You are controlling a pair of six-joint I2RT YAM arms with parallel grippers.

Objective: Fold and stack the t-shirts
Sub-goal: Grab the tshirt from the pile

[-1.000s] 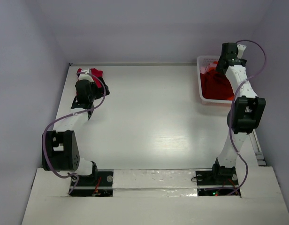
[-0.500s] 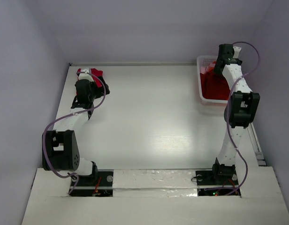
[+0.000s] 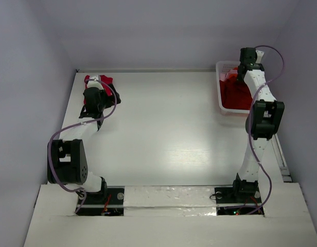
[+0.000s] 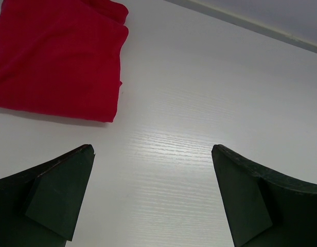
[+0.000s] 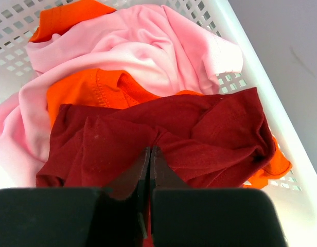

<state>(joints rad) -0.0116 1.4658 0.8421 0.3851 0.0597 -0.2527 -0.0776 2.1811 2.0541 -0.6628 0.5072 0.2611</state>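
Our right tool (image 5: 150, 152) is pressed together, pinching a fold of the dark red t-shirt (image 5: 199, 128). It lies over the orange t-shirt (image 5: 91, 90) and pale pink t-shirt (image 5: 148, 46) in the basket (image 5: 230, 80), at 1 o'clock on the bench (image 4: 199, 103). Our left tool (image 4: 152, 149) hangs spread, with the folded crimson t-shirt (image 4: 55, 56) at its 10 o'clock.

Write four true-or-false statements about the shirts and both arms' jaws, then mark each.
1. The right arm's jaws are shut on the dark red shirt. True.
2. The left arm's jaws hold the folded crimson shirt. False: they stand open over the bare table, apart from it.
3. The dark red shirt lies under the pale pink shirt. False: it lies on top of it and the orange shirt.
4. The basket is white lattice. True.
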